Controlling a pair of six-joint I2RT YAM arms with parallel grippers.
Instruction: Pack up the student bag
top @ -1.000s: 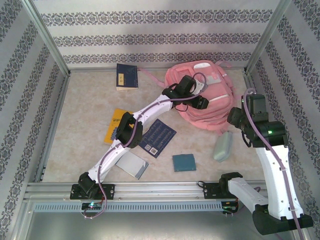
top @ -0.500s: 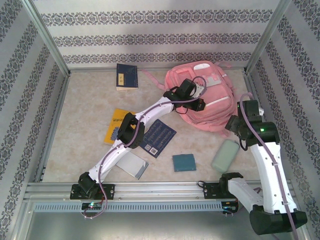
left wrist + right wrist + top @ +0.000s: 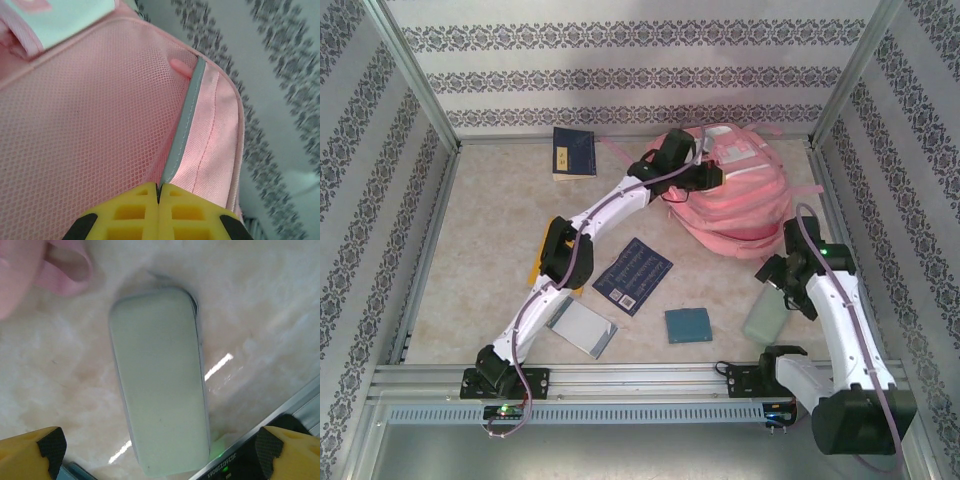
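The student bag point(image 3: 745, 200), a large pink backpack, lies at the back right with its top raised. My left gripper point(image 3: 708, 177) is shut on the bag's upper edge. In the left wrist view its yellow fingertips point(image 3: 159, 187) pinch the grey trim beside the pink mesh of the bag point(image 3: 85, 130). My right gripper point(image 3: 772, 288) hangs open over a pale green pencil case point(image 3: 763, 320) that lies flat on the table. In the right wrist view the case point(image 3: 157, 380) sits between and below the two wide-apart fingers point(image 3: 47, 445), untouched.
A dark blue book point(image 3: 573, 152) lies at the back. An orange book point(image 3: 542, 255) is partly under the left arm. Beside it lie a patterned navy book point(image 3: 633, 275), a grey notebook point(image 3: 582, 327) and a small teal book point(image 3: 688, 324). A pink strap loop point(image 3: 65, 267) lies near the case.
The left gripper shut on the bag's edge and pulled it up and toward the back wall. The right gripper opened wide, left the pencil case on the table and drew nearer.
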